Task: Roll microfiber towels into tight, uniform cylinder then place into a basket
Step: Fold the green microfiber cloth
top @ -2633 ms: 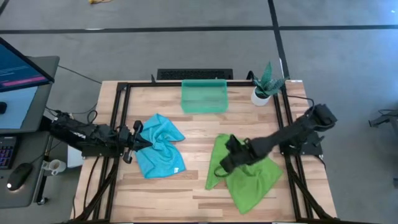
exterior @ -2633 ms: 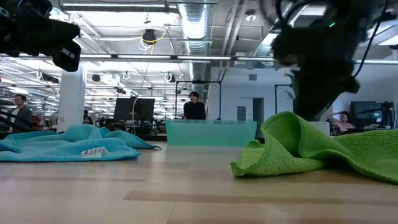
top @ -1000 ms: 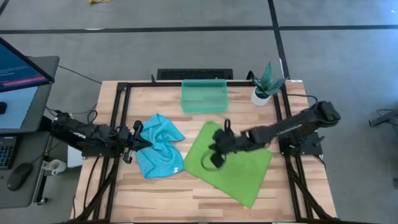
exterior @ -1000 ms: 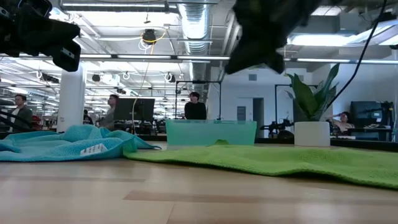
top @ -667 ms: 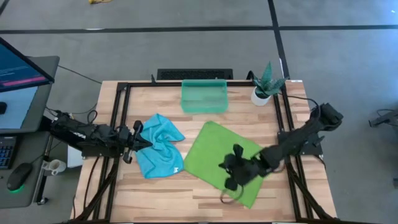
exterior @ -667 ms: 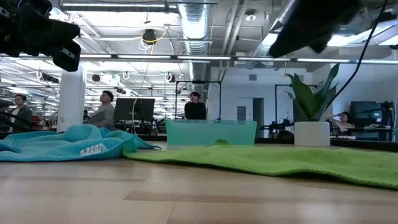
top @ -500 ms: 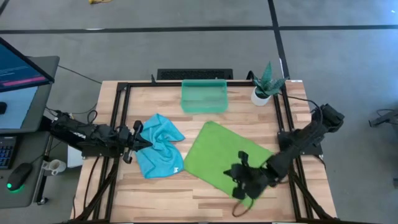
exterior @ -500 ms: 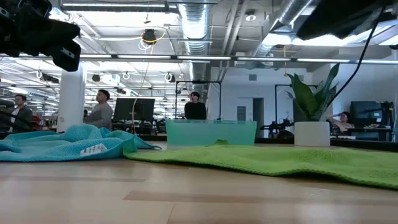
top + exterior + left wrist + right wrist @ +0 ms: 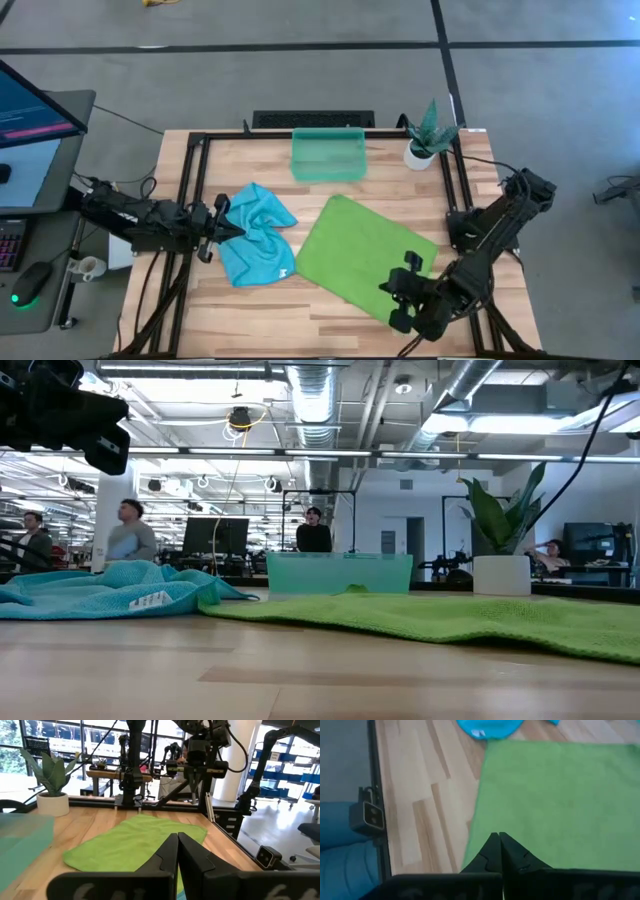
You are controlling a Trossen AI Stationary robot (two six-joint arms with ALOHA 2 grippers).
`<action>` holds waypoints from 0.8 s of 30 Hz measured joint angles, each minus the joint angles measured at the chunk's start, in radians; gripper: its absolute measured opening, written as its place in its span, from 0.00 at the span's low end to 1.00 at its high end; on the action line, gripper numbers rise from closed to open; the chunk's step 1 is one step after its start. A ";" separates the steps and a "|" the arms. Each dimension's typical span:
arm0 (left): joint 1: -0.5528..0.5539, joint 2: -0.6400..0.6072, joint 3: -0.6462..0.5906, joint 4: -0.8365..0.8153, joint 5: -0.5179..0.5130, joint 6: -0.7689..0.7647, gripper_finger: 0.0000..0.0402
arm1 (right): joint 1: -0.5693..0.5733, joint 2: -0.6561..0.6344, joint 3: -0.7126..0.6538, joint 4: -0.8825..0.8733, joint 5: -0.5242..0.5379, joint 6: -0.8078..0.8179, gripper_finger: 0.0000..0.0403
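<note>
Green towel spread flat, both hands empty.

The lime green towel lies flat toward the surface's right side; the right hand hovers closed and empty at its front corner. The turquoise towel lies crumpled near the left edge, beside the closed left hand. The teal basket sits at the back edge.

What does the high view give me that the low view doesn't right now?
Only high: the right gripper, shut at the green towel's near corner, and the left gripper, shut at the blue towel's edge. Only low: people in the room behind. Both: both towels, basket, plant.
</note>
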 joint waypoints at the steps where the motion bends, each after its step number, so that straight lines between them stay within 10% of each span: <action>1: 0.000 0.000 0.000 0.000 0.000 0.000 0.00 | 0.004 0.000 0.003 -0.010 -0.015 0.020 0.01; 11: 0.000 0.000 0.000 0.000 0.000 0.000 0.00 | 0.021 0.000 -0.006 -0.018 -0.258 0.181 0.09; 24: 0.000 0.000 0.000 0.000 0.000 0.000 0.00 | 0.025 0.045 -0.006 -0.009 -0.265 0.345 0.31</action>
